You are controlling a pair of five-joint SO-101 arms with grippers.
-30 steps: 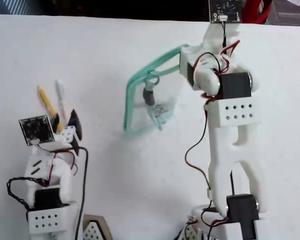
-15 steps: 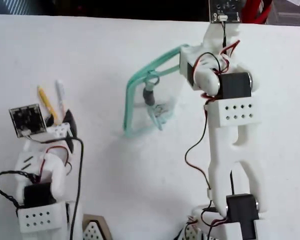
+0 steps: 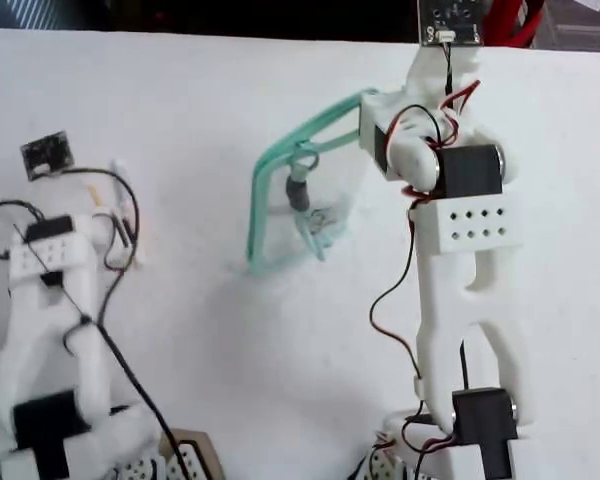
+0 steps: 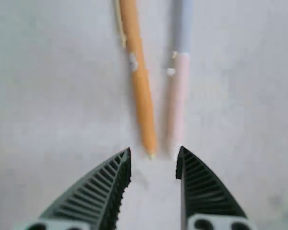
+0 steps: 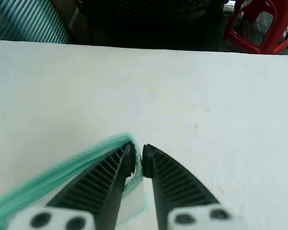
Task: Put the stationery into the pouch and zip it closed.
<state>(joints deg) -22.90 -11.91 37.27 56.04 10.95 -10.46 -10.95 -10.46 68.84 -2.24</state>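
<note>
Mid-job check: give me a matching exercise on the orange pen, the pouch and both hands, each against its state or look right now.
Column one:
1 orange pen
2 pouch
3 left hand
4 right hand

Column two:
A shut on the pouch's green edge
B lying beside the pink pen
C open, just short of the pen tips
D clear, with a green zip edge

Pairs: 1-B; 2-D; 3-C; 4-A

White arms (image 3: 468,290) carry black motors (image 3: 472,168), red-black cables (image 3: 390,290), ribbed jaws.
</note>
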